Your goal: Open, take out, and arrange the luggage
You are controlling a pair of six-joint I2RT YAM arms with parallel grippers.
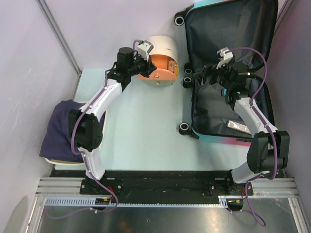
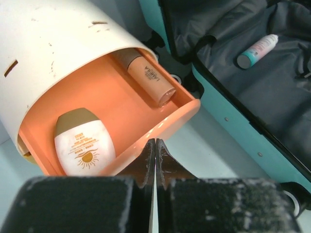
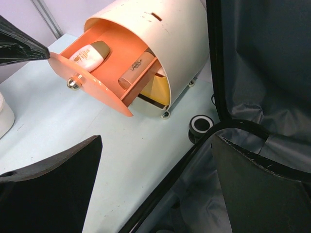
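Far left: folded dark purple cloth [image 1: 60, 128] on a white tray [image 1: 63, 162], at the table's left edge by the lilac wall [image 1: 24, 73].

Left arm reaches out to the cream cylindrical box [image 1: 163, 48], which lies on its side with its orange drawer [image 2: 121, 107] pulled out. Left gripper [image 2: 154, 150] has its jaws pressed together, tips at the drawer's front rim; a pinch on that rim can't be confirmed. In the drawer are a white sunscreen bottle [image 2: 82, 145] and a peach tube [image 2: 148, 77].

Pale blue table [image 1: 146, 126]: a broad bare stretch between the box and the arm bases, only a narrow strip between box and luggage.

The luggage [image 1: 214, 111] lies opened on the right side of the table, dark grey lining up. Wheels [image 1: 183, 127] are along its left edge, so the wheeled end points left at the box and the top end points at the right wall. The two shells sit one beyond the other, so the opened case spans near to far. Its teal rim [image 2: 233, 121] is close to the box; the right edge is tight to the wall.

Right gripper [image 3: 155, 184] hovers over the luggage's left rim, jaws spread wide, holding nothing. Inside the luggage are a white-pink tube with a teal cap [image 2: 257, 51] and a silvery packet [image 1: 236, 125].

Black rail [image 1: 165, 187] runs along the near edge.
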